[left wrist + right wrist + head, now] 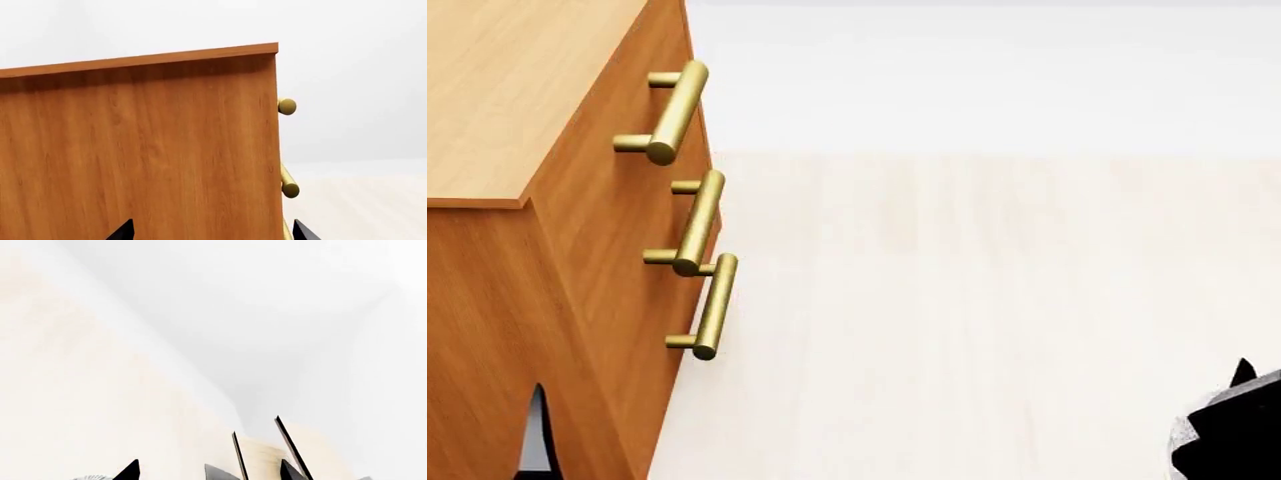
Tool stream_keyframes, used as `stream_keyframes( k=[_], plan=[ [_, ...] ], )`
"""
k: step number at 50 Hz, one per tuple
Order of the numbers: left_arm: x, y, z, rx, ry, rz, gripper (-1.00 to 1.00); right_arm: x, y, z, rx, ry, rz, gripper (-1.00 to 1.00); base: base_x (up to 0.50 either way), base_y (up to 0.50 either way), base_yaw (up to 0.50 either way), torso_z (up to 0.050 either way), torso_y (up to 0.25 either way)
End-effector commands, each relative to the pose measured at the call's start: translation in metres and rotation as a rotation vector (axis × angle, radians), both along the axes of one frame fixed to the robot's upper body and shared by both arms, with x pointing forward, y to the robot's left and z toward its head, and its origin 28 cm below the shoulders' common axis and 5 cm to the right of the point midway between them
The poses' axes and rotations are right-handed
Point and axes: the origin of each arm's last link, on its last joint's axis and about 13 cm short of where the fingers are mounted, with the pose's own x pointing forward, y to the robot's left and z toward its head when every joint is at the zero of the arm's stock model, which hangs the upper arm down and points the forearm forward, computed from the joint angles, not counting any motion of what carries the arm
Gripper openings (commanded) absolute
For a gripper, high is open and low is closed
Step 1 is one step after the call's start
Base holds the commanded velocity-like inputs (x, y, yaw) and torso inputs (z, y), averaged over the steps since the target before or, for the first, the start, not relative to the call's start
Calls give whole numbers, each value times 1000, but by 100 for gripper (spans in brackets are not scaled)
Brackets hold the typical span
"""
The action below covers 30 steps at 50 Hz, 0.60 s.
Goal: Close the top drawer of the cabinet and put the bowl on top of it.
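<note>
Head view: the cabinet stands left, its top drawer looking flush. The left claw faces its side, tips apart; the right claw likewise apart. A bowl is partly in view.

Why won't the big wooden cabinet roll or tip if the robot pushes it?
The cabinet looks broad, boxy and flat-sided, so it probably stays put. Its wood seems stiff and likely heavy. The round brass handles may feel slippery.
</note>
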Motion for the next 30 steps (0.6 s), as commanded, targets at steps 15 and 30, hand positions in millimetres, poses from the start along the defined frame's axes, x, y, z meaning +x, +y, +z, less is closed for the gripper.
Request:
stream_keyframes(
  k=[15, 30],
  plan=[
    [-4, -2, 0, 3, -7, -5, 100, -54, -17, -41, 13, 121, -70, 100, 0, 0, 0, 0, 0],
    [-6, -1, 1, -1, -11, -3, 100, -56, -2, -36, -14, 147, 6, 100, 0, 0, 0, 0, 0]
  ],
)
